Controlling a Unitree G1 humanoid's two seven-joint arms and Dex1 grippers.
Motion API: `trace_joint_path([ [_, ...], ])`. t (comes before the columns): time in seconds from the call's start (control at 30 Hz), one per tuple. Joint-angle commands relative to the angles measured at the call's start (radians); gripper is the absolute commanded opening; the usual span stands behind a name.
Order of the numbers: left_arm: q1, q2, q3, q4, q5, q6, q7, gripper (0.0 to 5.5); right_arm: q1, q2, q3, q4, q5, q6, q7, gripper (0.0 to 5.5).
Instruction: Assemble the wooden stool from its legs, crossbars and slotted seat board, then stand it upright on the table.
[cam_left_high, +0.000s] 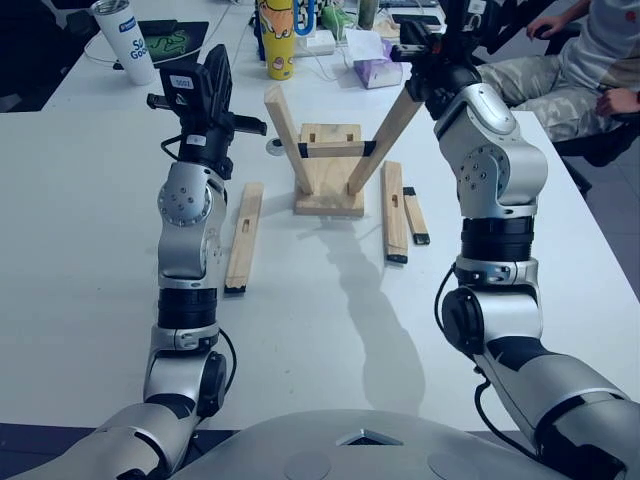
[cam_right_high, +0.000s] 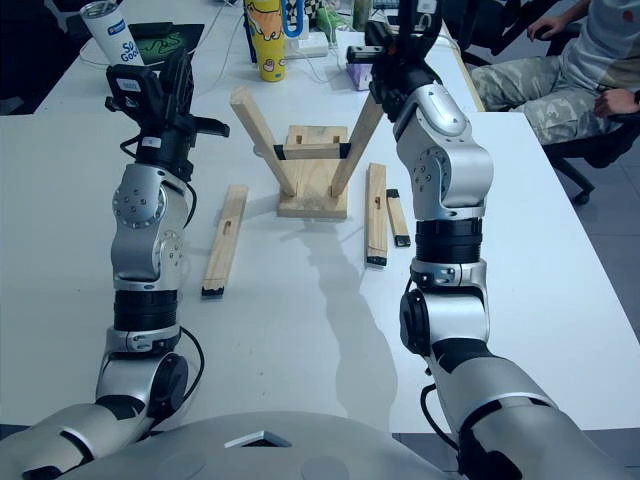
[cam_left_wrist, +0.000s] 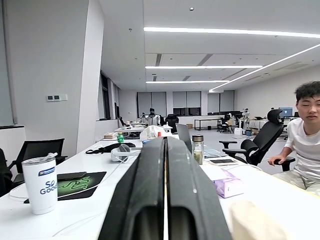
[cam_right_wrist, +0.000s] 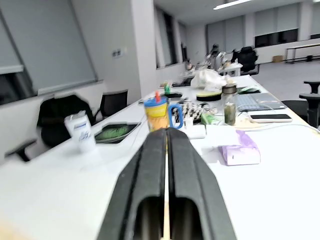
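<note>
The slotted seat board (cam_left_high: 328, 190) lies flat on the white table (cam_left_high: 90, 250). Two legs rise from it, splayed apart: the left leg (cam_left_high: 287, 135) and the right leg (cam_left_high: 386, 135), joined by a crossbar (cam_left_high: 335, 149). My right gripper (cam_left_high: 424, 48) is shut, raised right at the top end of the right leg with nothing between its fingers (cam_right_wrist: 150, 190). My left gripper (cam_left_high: 216, 75) is shut and empty, held up to the left of the left leg. Loose on the table lie one leg (cam_left_high: 243, 235) at the left, another leg (cam_left_high: 394, 210) and a short crossbar (cam_left_high: 414, 215) at the right.
A white tumbler (cam_left_high: 125, 40), a yellow cup (cam_left_high: 278, 40) and a purple tissue box (cam_left_high: 375, 72) stand on the tables behind. A small grey round item (cam_left_high: 274, 147) lies by the left leg. A person sits at the back right.
</note>
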Motion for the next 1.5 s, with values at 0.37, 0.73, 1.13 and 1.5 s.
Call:
trace_joint_path([
  [0.37, -0.013, 0.008, 0.000, 0.039, 0.008, -0.028, -0.001, 0.00, -0.142, -0.018, -0.086, -0.040, -0.031, -0.291, -0.034, 0.02],
  [0.73, -0.016, 0.007, 0.001, 0.045, 0.007, -0.035, 0.000, 0.00, 0.088, -0.013, 0.071, -0.011, -0.030, -0.086, 0.025, 0.02],
  [1.13, -0.015, 0.010, 0.010, 0.043, 0.006, -0.037, 0.007, 0.00, 0.195, -0.043, 0.116, -0.130, -0.042, 0.092, 0.014, 0.02],
  [1.5, -0.014, 0.026, 0.001, 0.095, 0.016, -0.011, -0.009, 0.00, 0.106, -0.017, -0.048, -0.087, -0.042, -0.249, -0.030, 0.02],
])
